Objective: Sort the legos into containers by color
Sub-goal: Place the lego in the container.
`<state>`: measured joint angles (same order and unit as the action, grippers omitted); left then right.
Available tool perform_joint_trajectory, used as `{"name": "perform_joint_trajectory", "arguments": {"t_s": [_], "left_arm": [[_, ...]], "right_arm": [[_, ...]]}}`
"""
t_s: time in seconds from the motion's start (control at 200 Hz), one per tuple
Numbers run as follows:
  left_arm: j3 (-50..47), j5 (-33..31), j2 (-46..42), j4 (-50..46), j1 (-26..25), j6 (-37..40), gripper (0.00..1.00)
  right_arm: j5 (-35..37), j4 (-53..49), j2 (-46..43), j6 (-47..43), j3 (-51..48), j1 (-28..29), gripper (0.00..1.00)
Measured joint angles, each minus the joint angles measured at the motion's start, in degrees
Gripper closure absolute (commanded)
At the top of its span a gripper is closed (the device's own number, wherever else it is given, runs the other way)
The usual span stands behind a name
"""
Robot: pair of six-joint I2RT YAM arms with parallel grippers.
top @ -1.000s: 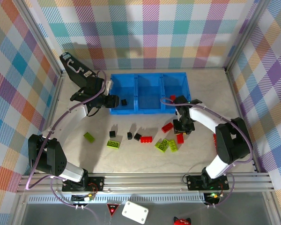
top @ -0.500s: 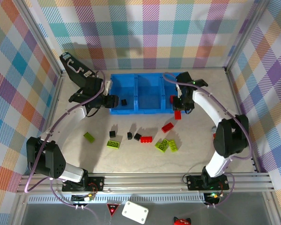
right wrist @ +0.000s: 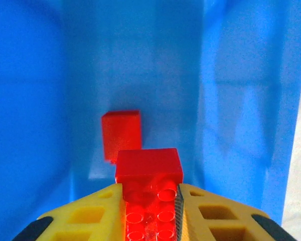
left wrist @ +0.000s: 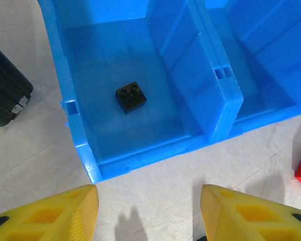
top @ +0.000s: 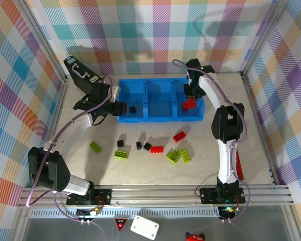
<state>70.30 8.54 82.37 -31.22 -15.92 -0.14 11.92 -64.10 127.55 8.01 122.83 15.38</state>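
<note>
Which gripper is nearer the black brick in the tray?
Left. The left gripper hovers just outside the left compartment holding the black brick; the right gripper, gripping a red brick, is over the right compartment.

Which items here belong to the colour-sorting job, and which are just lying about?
Job: blue three-compartment tray; held red brick in the right gripper; binned red brick, right compartment; binned black brick, left compartment; loose red bricks; lime bricks; black bricks.
Lying about: black case; long red strip; white box.
</note>
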Motion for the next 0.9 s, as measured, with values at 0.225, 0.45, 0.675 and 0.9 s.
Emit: {"name": "perform_joint_trajectory", "arguments": {"t_s": [0.225, 0.45, 0.675, 0.9], "left_arm": [[0.0, 0.0, 0.0, 0.0, 0.0, 0.0, 0.44], [0.0, 0.0, 0.0, 0.0, 0.0, 0.0, 0.44], [-0.1, -0.2, 0.0, 0.0, 0.0, 0.0, 0.41], [-0.1, -0.2, 0.0, -0.1, 0.0, 0.0, 0.41]], "right_arm": [[3.3, -1.8, 7.5, -1.5, 5.5, -0.1, 0.69], [1.5, -1.7, 9.9, -1.4, 5.6, -1.0, 0.66], [-1.9, -1.2, 10.6, -1.2, 5.6, -1.6, 0.61], [-2.8, -1.1, 10.6, -1.0, 5.8, -1.6, 0.56]]}}
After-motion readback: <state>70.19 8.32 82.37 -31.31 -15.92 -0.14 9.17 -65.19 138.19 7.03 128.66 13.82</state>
